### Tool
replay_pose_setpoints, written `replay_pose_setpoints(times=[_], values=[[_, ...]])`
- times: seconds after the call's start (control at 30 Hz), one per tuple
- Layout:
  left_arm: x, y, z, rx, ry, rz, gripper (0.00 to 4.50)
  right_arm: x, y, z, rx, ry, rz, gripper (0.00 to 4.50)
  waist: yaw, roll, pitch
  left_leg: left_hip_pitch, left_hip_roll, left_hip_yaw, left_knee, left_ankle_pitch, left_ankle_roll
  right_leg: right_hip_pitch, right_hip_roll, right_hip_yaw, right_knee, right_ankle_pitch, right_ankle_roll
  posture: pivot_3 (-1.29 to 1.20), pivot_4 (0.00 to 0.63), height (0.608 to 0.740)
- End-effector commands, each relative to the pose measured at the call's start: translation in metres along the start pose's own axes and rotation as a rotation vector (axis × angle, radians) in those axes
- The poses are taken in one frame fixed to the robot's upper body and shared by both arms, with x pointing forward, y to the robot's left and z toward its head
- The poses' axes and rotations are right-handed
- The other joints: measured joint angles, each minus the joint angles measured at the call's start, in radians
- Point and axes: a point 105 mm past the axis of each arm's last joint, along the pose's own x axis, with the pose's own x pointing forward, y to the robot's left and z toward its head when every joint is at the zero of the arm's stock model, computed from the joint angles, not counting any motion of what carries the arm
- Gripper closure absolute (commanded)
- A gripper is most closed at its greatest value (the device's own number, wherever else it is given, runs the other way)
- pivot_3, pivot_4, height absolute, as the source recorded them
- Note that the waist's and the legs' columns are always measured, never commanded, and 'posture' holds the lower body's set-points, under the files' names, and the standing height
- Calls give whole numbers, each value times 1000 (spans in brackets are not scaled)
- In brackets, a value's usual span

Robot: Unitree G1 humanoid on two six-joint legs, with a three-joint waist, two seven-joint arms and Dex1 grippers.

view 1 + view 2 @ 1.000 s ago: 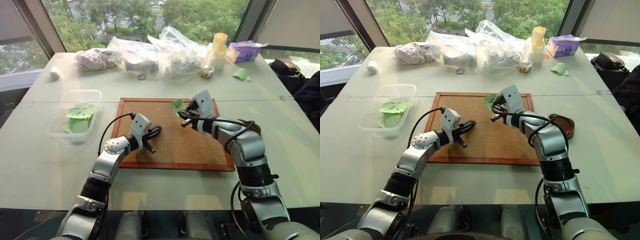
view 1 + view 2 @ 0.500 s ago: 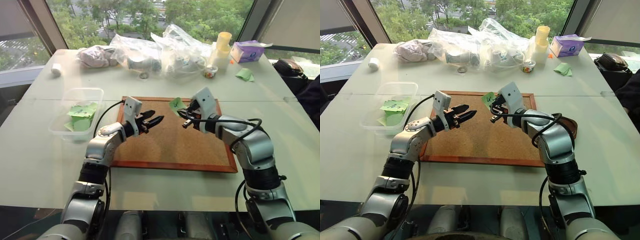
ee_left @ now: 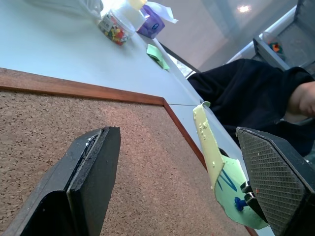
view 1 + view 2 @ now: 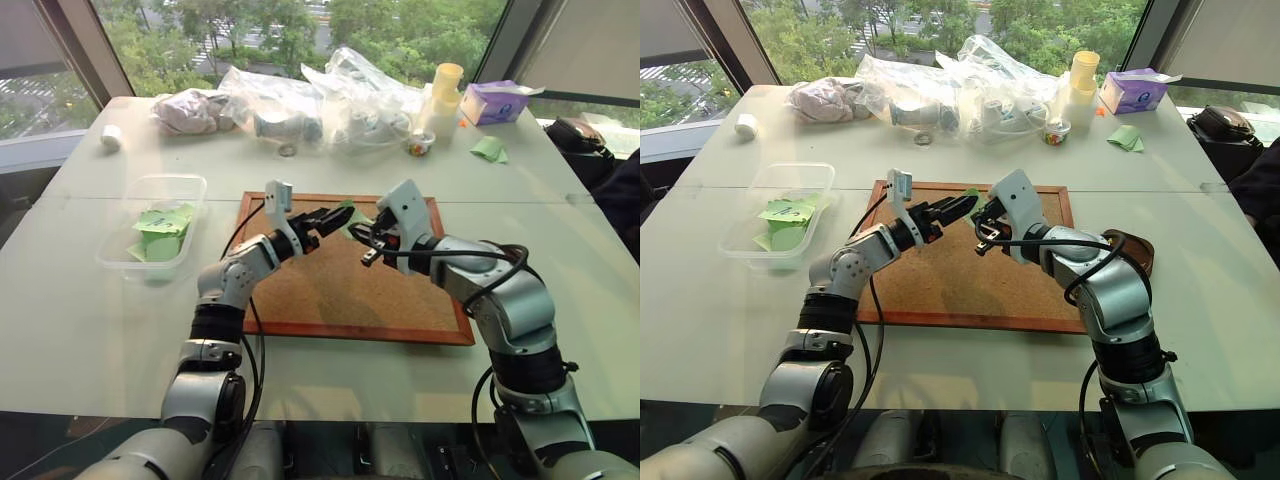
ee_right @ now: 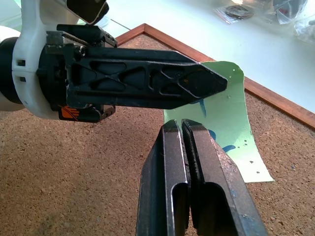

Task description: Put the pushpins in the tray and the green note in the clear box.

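Far left on the counter [image 4: 90, 330] sits the clear box [image 4: 152, 229], already holding a few green papers. Moving right, the left gripper [image 4: 331, 218] reaches level across the corkboard [image 4: 340, 290], its jaws spread wide and empty. Just beyond its tips hangs the green note [image 5: 227, 123], held up off the board in the right gripper [image 5: 183, 129], whose jaws are pinched tight on a blue pushpin [image 3: 239, 202] still stuck through the paper. The note stands almost edge-on between the open left jaws, its sheet running along them, so the left arm looks best placed to close on it. The tray [image 4: 1132, 252] lies to the right, just off the board's right edge, behind the right forearm.
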Motion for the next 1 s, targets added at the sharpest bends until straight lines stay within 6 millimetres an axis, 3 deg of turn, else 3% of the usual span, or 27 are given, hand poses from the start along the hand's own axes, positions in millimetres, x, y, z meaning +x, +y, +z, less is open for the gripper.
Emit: replay_pose_setpoints(times=[0.03,0.23,0.27,0.4,0.67,0.9,1.0], values=[[7,-11,7,-11,-20,-50,1136,-6,3,12,-39,-41,-3,4500,0,0,0,0,0,0,0,0,0,0,0,0,0,0,0,0,150,740],[8,-13,8,-31,-26,-65,4135,-8,0,12,-42,-38,-23,4500,-1,0,0,0,0,0,0,0,0,0,0,0,0,0,0,0,150,740],[8,-13,8,-32,-26,-65,4404,-8,0,11,-43,-37,-27,4500,-1,0,0,0,0,0,0,0,0,0,0,0,0,0,0,0,150,740],[7,-5,9,5,-24,-8,4404,-13,-6,14,-45,-42,-57,4500,0,0,0,0,0,0,0,0,0,0,0,0,0,0,0,0,150,740],[5,4,10,62,-25,46,4404,-60,-47,21,34,-72,-250,4500,3,0,0,0,0,0,0,0,0,0,0,0,0,0,0,0,150,740],[2,5,17,82,-54,61,4404,-100,-89,-12,110,4,-459,4500,2,-1,0,0,0,-1,0,0,0,0,0,0,-1,0,0,0,150,740],[1,4,18,96,-57,59,4404,-127,-119,-51,159,96,-609,4500,4,-1,1,0,-1,0,0,0,0,0,0,0,-1,0,0,0,150,740]])
